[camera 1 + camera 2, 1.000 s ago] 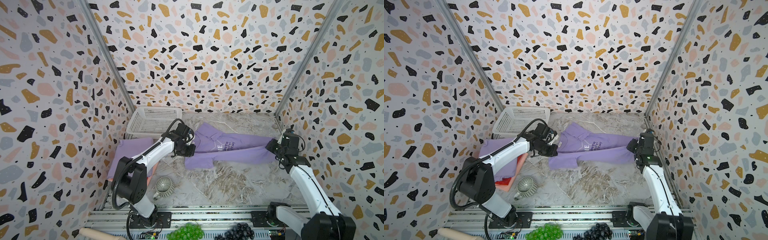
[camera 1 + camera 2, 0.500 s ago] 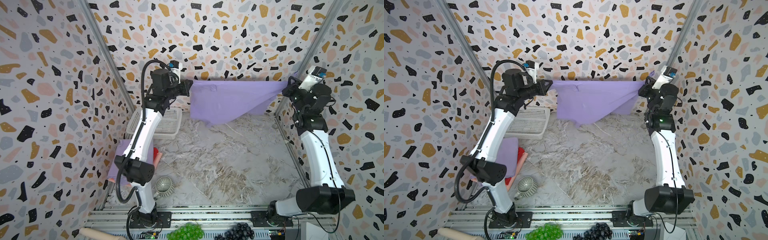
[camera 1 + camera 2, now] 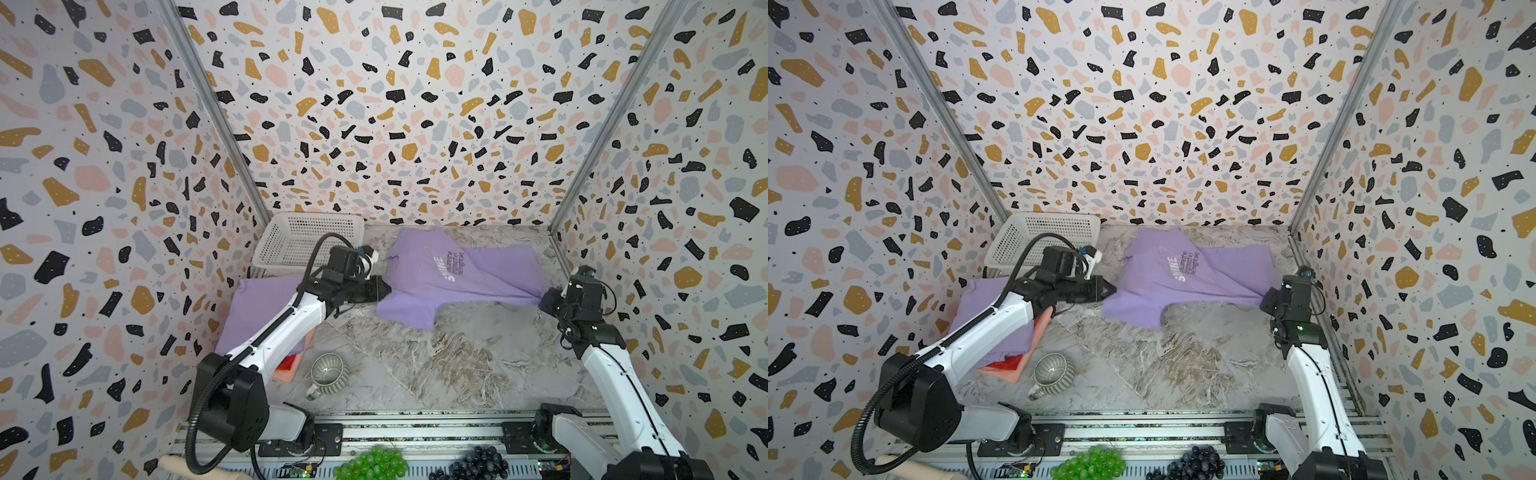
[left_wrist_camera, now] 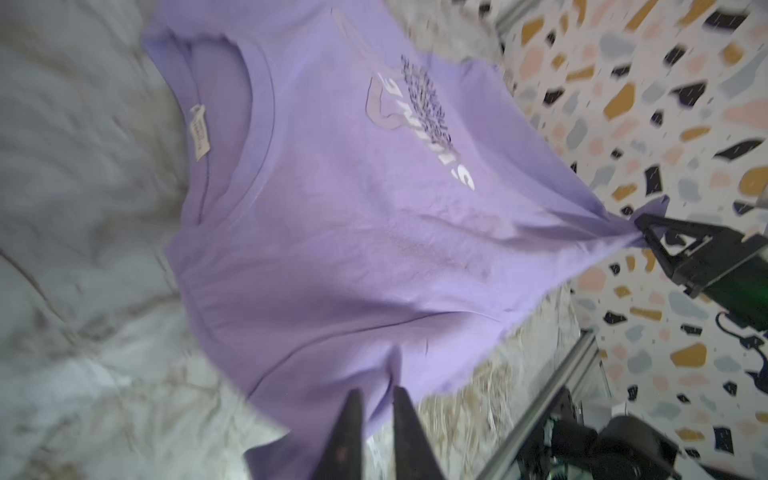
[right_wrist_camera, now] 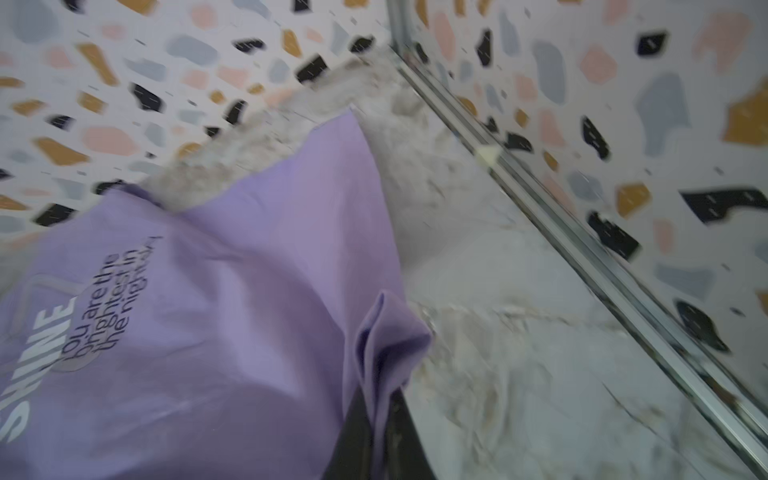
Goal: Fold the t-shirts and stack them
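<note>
A lavender t-shirt [image 3: 457, 278] [image 3: 1183, 286] with a white "SHINE" print is only partly down at the back of the marble table, its near edge still held up in the air. My left gripper [image 3: 385, 286] [image 4: 376, 390] sits at its near left sleeve, fingers a narrow gap apart, with the cloth edge [image 4: 332, 228] lying between the tips. My right gripper [image 3: 542, 300] [image 5: 380, 390] pinches a bunched fold of the shirt's right corner [image 5: 386, 332], pulled taut. On the left is a stack: a folded lavender shirt [image 3: 257, 307] [image 3: 980, 303] over a red one [image 3: 286, 363] and a salmon one [image 3: 291, 374].
A white perforated basket [image 3: 307, 241] stands at the back left. A grey ribbed mug [image 3: 330, 372] lies near the stack. Green grapes [image 3: 370, 461] and dark grapes [image 3: 478, 465] sit by the front rail. Patterned walls enclose three sides.
Half a second ago both grippers held the shirt stretched high against the back wall. Both arms have come down and the shirt is now partly on the table, its near side still held up; the left fingers have parted slightly.
</note>
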